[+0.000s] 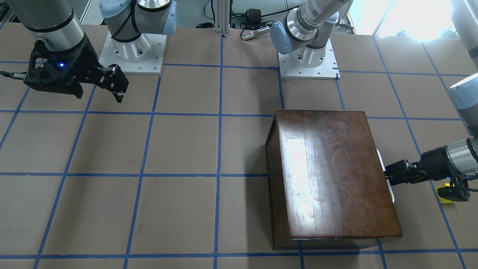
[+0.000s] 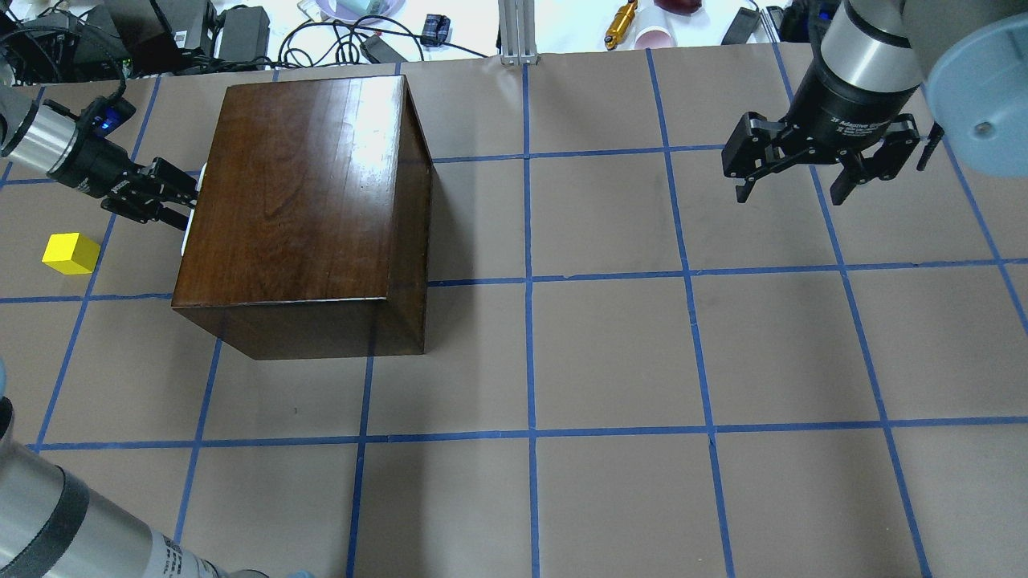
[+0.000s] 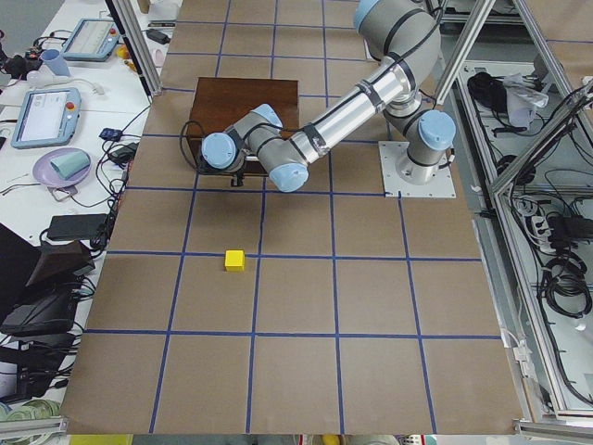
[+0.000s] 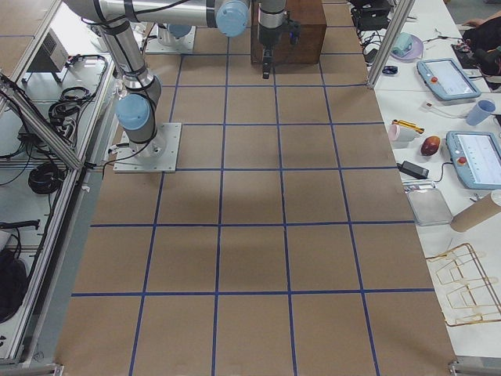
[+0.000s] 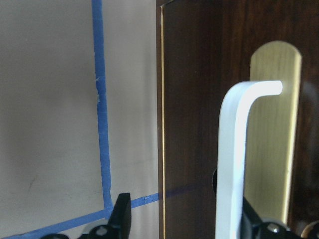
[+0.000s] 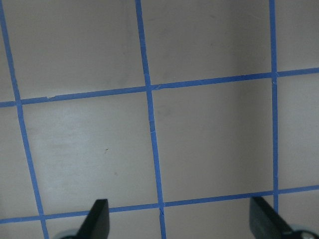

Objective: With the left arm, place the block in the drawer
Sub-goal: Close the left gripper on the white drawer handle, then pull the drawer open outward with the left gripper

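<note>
Everywhere, blue tape [image 2: 528, 241] grids brown table [image 2: 610, 353].

Brightness: bright, even indoor light on the brown paper-covered surface [image 2: 610, 353] in all views.
Glare: wide white reflection on the top of the glossy dark-brown wooden box [image 2: 361, 112]; burnt-out white patch at the front-facing view's upper right corner.
Shadows: soft and short, beside the box toward the surface's middle.
Focus: in the left wrist view the white curved handle [image 5: 232, 164] is sharp; the dark brown drawer front [image 5: 194, 124] is sharp too.

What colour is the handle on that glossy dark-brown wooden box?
White handle, gold backplate; clearest in the left wrist view.
</note>
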{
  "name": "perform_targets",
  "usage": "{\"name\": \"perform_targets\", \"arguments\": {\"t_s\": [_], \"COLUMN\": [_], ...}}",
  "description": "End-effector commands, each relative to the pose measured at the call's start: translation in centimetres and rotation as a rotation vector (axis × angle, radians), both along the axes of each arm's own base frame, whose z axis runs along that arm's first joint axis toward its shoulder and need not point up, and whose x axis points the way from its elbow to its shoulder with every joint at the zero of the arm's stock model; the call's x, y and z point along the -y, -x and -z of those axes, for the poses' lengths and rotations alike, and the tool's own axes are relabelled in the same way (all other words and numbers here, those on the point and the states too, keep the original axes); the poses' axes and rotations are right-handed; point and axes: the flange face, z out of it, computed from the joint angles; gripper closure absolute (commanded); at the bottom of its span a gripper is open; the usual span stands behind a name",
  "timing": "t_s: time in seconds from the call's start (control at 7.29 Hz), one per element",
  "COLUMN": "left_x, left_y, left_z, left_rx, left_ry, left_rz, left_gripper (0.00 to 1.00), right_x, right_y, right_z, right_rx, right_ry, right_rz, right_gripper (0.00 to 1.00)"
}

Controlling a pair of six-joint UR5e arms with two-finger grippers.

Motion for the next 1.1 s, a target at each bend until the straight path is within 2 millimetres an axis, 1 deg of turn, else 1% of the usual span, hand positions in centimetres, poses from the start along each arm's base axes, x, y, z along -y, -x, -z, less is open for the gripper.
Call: {"name": "perform_targets", "arguments": {"t_s": [0.0,0.41,0.69,0.96], "left_x": [0.0,0.0,0.0,0.0], "left_y": [-0.3,-0.7,-1.8,-2.2], "left_z": [-0.6,-0.9,-1.5,-1.6], "left_rx": [0.018,0.046,0.083,0.095], "left_ry": [0.006,0.012,0.007,0.005], "left_rz": [0.007,0.011,0.013,0.013], "left_gripper": [0.28,0.28,0.28,0.28], "right_x": [0.0,0.0,0.0,0.0], "right_y": [0.0,0.0,0.0,0.0], "right_z": [0.0,0.0,0.0,0.1], "right_rx": [0.000,0.000,-0.001,-0.001], "right_ry": [0.000,0.000,0.000,-0.002], "right_rz": [0.000,0.000,0.000,0.000], "right_gripper": [0.00,0.00,0.00,0.00]}}
